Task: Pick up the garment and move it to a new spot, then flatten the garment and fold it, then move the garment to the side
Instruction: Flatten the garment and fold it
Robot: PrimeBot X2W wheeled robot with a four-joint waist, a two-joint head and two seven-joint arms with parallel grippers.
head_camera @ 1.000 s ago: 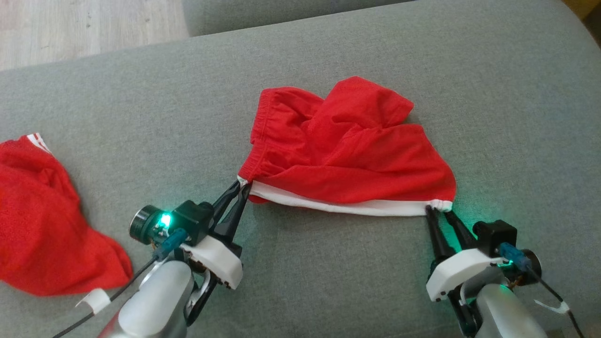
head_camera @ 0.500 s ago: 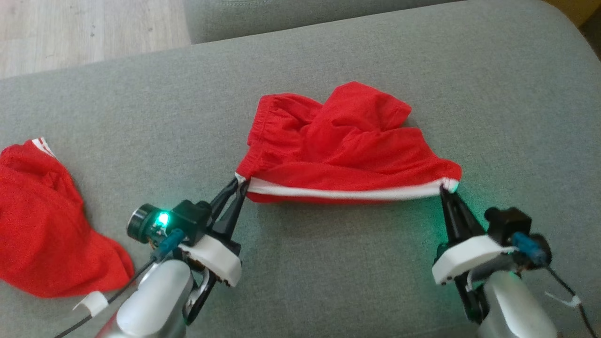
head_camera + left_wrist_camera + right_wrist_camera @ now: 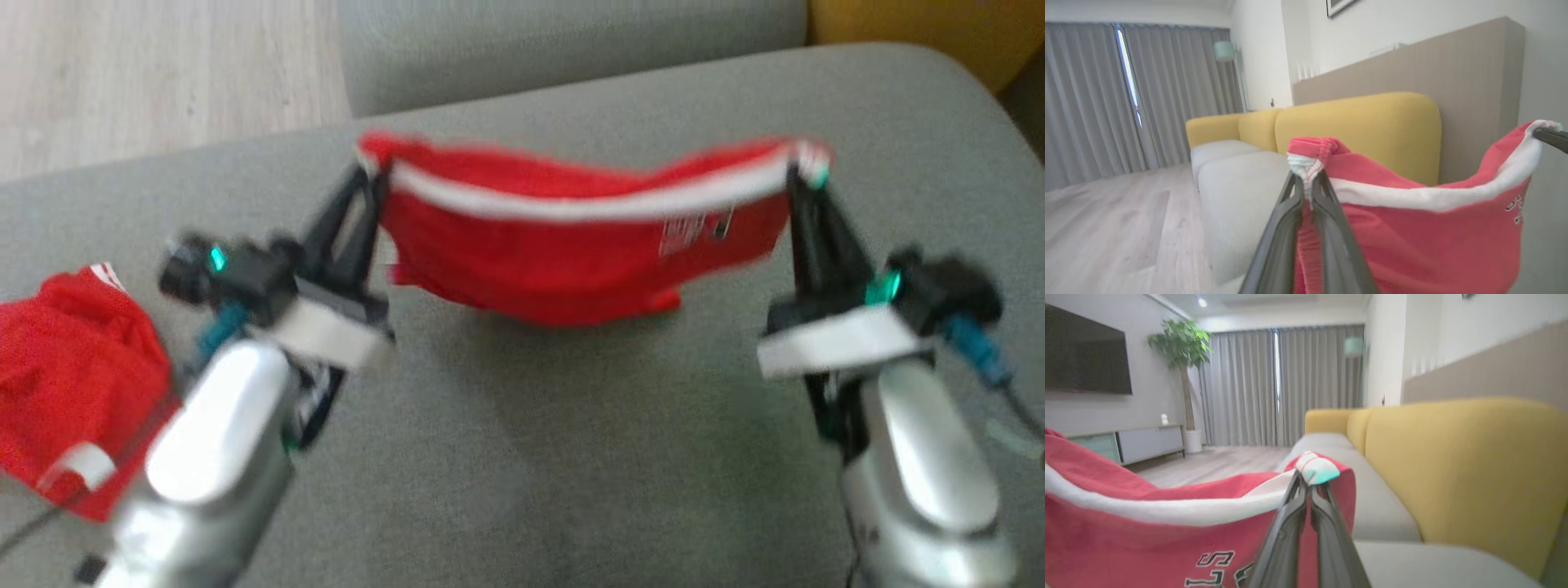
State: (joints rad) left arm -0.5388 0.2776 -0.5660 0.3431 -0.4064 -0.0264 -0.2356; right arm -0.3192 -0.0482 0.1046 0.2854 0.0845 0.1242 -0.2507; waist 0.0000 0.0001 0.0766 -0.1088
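- The red fabric garment with a white edge band (image 3: 571, 261) hangs above the grey fabric sofa cushion (image 3: 531, 474), stretched between both grippers; its lower edge appears clear of the cushion.
- The left gripper (image 3: 369, 175) is pressed together, pinching one end of the white band; the right gripper (image 3: 796, 173) pinches the opposite end.
- Judged progress: pick-up complete; transfer to a new spot on the cushion in hand.
- Remaining: set-down, flattening, folding, moving aside.
- A second crumpled red cloth (image 3: 73, 384) lies at the cushion's left edge; not involved.

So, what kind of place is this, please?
Most likely a home living room: there is a yellow-backed sofa, a wall-mounted television and a tall potted plant beside floor-length curtains.
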